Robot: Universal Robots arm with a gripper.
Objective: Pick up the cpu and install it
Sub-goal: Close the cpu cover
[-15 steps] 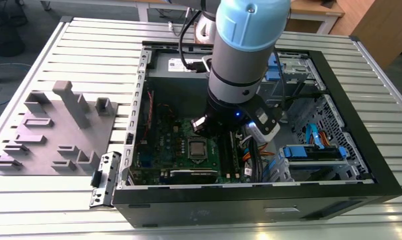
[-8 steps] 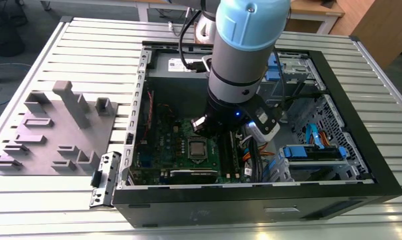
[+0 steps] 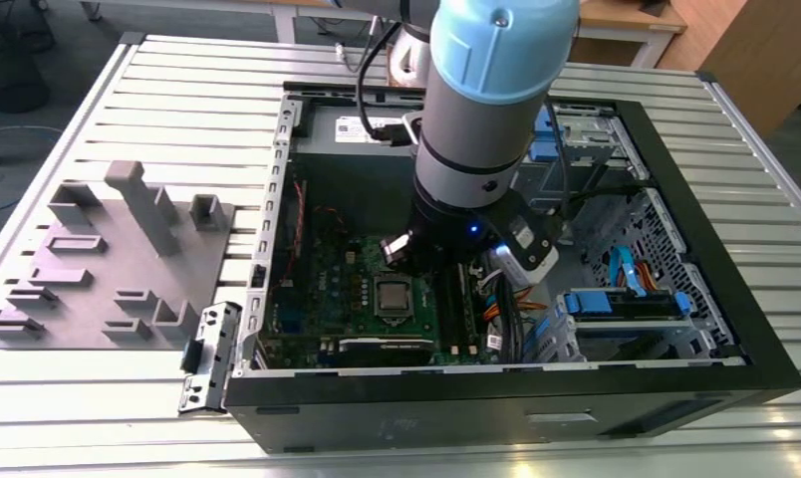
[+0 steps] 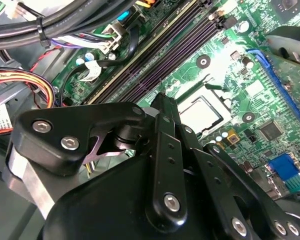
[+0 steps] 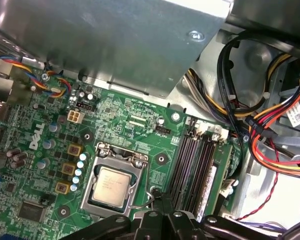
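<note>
My gripper (image 5: 161, 200) is narrow: the fingertips (image 4: 160, 102) meet and hold nothing. The cpu (image 5: 111, 184), a small flat square chip with a silvery-grey metal top, lies flat inside the shiny rectangular metal socket frame (image 5: 121, 151) on the green motherboard (image 5: 130, 115), below my gripper and just to one side of its tips, not touching them. The dark memory slots (image 5: 195, 160) run on the other side of my gripper. The grey plastic tray (image 3: 95, 269) lies well apart from my gripper, outside the black computer case (image 3: 507, 408).

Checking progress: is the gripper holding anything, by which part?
Nothing visibly held; the silvery-grey square cpu lies in the socket on the green motherboard, beside the gripper.
</note>
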